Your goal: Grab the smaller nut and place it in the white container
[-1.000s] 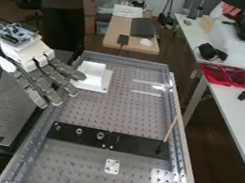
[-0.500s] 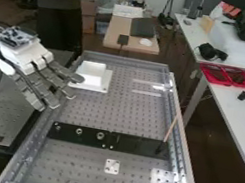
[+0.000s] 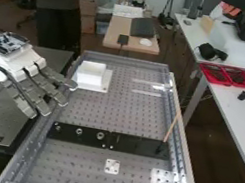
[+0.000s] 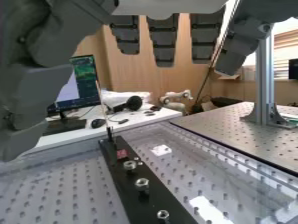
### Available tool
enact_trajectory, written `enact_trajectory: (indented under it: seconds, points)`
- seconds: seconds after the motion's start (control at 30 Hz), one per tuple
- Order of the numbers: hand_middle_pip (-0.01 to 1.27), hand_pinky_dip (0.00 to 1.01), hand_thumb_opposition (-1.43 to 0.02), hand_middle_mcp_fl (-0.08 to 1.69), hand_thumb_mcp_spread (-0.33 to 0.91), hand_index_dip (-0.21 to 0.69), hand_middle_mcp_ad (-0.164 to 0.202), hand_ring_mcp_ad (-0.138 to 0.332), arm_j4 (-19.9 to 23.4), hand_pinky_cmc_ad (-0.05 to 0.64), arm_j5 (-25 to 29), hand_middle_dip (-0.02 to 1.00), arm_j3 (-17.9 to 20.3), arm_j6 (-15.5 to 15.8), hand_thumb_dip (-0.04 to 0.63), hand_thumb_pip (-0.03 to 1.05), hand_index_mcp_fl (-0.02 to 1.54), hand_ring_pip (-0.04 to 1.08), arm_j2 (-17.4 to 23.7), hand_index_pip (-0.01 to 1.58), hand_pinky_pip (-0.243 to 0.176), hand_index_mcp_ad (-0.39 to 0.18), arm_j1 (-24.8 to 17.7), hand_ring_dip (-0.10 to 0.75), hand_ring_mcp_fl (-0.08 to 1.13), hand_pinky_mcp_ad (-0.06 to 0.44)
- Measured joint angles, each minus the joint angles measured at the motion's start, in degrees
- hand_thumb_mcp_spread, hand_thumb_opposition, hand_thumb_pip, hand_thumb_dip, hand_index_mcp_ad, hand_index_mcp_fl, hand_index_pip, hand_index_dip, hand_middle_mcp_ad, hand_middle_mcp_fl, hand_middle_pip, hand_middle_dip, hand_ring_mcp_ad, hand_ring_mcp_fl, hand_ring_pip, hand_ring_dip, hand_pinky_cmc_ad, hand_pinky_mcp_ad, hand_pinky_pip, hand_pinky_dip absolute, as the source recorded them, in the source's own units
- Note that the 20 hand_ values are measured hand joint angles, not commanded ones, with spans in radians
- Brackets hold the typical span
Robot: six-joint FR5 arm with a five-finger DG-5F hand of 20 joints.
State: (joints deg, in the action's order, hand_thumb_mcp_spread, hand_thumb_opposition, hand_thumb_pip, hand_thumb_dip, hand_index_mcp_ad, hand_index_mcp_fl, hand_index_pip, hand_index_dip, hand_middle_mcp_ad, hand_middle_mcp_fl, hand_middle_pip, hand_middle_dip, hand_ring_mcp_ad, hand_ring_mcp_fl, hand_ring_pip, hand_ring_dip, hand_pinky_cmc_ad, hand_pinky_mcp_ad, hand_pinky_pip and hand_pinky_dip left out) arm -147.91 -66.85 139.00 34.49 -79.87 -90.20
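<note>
In the high view the hand (image 3: 35, 84) is left of the white container (image 3: 91, 76), above the bench's left edge, its fingers extended and nothing held. The smaller nut (image 3: 57, 128) stands at the left end of the black bar (image 3: 139, 145), followed by the larger nut (image 3: 79, 131) and the bearing (image 3: 100, 135). The wrist view has the hand (image 4: 163, 41) with straight, spread fingers and the thumb apart from them. Beyond them the smaller nut (image 4: 163, 214), larger nut (image 4: 142, 183) and bearing (image 4: 130, 165) line the bar.
A thin wooden stick (image 3: 170, 130) rises from the bar's right part. In front of the bar lies a small white plate (image 3: 112, 166). The bench has a raised metal frame (image 3: 180, 145) along its side. A clear strip piece (image 3: 148, 93) lies right of the container.
The hand has drawn away from the white container, moving left and a little lower in the high view. The nuts, the bearing and the container have stayed put.
</note>
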Motion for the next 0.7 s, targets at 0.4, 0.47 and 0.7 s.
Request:
enact_trajectory:
  seconds: [0.4,0.47,0.7]
  points:
    - [0.16,0.28,-0.76,0.02,0.32,-0.182,0.119,0.225,3.9,0.361,-1.2,0.03,2.6,0.2,0.08,0.46,0.06,0.12,-2.1,0.21,-0.094,-0.086,1.1,-0.047,0.02,0.253]
    - [0.15,0.28,-0.77,0.02,0.33,-0.182,0.115,0.222,4.3,0.358,-1.5,0.04,2.9,0.2,0.079,0.47,0.06,0.12,-2.6,0.24,-0.094,-0.089,1.3,-0.047,0.02,0.25]
    - [0.15,0.25,-0.78,0.02,0.34,-0.182,0.113,0.222,5.6,0.36,-2.7,0.04,3.8,0.1,0.113,0.48,0.05,0.11,-4.2,0.34,-0.096,-0.105,2.5,-0.047,0.02,0.232]
